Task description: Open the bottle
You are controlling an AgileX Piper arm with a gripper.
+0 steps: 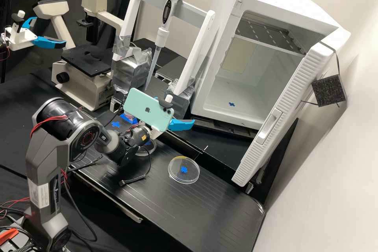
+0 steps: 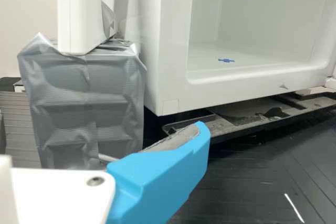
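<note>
End effector raised, apart from clear dish on bench.

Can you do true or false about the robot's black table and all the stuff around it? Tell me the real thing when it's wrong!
1. The pipette has a red top. True.
2. The white box's door is shut. False: it stands open.
3. A blue mark is on the floor inside the white box. True.
4. The pale green phone lies flat on the bench. False: the phone is up on the robot's arm.
5. The microscope is bright pink all over. False: it is cream and black.
6. The clear round dish nearest the door has a blue mark showing in its middle. True.
</note>
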